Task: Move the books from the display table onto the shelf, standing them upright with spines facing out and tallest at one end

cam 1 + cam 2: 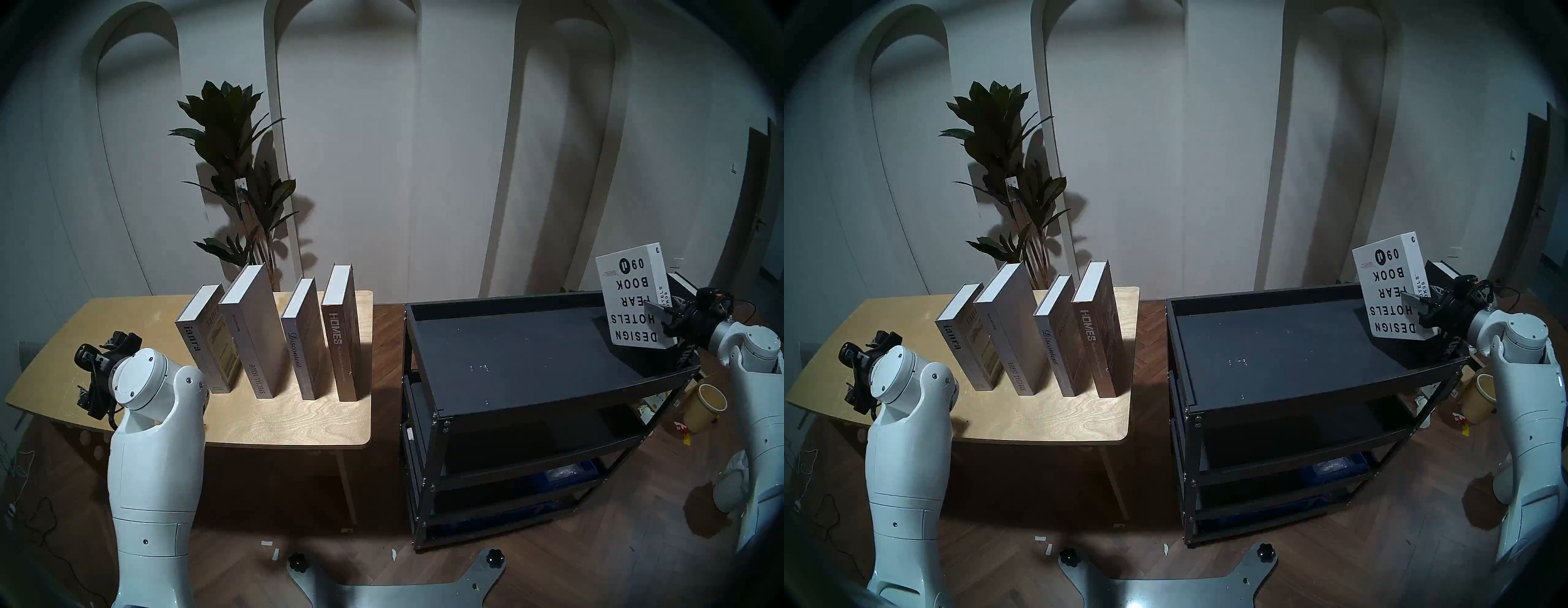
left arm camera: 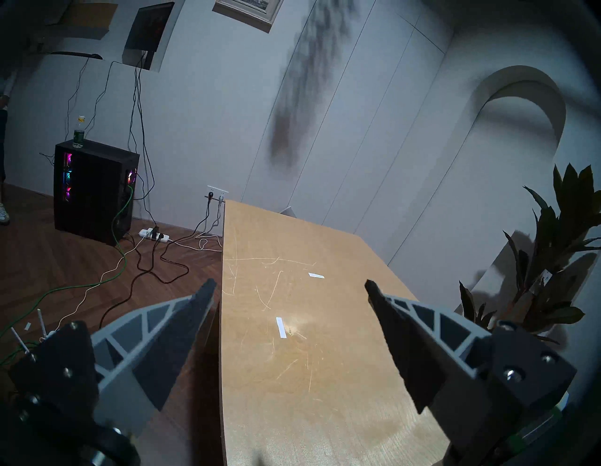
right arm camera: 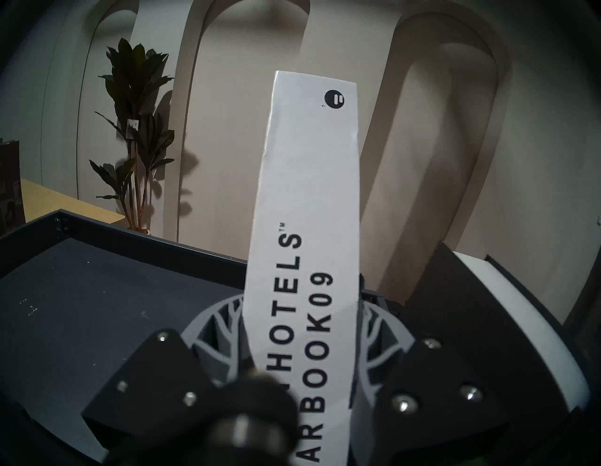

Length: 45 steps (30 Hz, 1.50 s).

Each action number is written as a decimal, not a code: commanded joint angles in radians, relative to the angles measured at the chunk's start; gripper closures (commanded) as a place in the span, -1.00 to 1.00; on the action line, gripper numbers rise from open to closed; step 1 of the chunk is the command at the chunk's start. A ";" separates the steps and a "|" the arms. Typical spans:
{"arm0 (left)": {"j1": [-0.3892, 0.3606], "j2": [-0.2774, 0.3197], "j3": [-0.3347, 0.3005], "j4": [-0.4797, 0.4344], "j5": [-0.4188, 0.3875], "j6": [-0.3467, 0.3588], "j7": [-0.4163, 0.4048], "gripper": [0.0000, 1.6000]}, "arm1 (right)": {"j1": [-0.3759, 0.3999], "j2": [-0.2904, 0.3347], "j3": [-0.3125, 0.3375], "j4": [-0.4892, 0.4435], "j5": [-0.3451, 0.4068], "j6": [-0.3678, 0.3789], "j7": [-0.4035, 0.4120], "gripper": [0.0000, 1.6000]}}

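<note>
Several grey and white books (image 1: pixel 271 335) stand upright in a row on the plywood display table (image 1: pixel 297 418), spines toward me, among them "SPECIAL ISSUE", "Discontent" and "HOMES" (image 1: pixel 341 335). My right gripper (image 1: pixel 664 318) is shut on a white "DESIGN HOTELS YEARBOOK" book (image 1: pixel 632 301) (image 3: pixel 309 201). That book is upside down and slightly tilted at the right end of the black shelf's top tray (image 1: pixel 509 352). A black book (image 3: pixel 481 312) leans just behind it. My left gripper (image 2: pixel 290 283) hangs open and empty over the table's left end.
A tall potted plant (image 1: pixel 237 170) stands behind the table. A strip of floor separates the table from the shelf. A yellow bucket (image 1: pixel 706 405) and litter lie on the floor right of the shelf. A computer tower (image 2: pixel 94 192) and cables sit left of the table.
</note>
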 commanded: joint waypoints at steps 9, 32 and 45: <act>0.046 0.011 0.015 -0.059 0.013 -0.007 -0.028 -1.00 | -0.180 -0.074 0.127 -0.060 -0.036 0.003 0.039 1.00; 0.007 0.041 0.040 -0.036 0.020 -0.001 -0.032 -1.00 | -0.022 -0.087 0.004 0.001 -0.063 0.006 -0.059 1.00; 0.007 0.032 0.073 -0.026 0.028 -0.007 -0.028 -1.00 | -0.136 -0.082 0.093 0.040 -0.066 -0.022 -0.028 1.00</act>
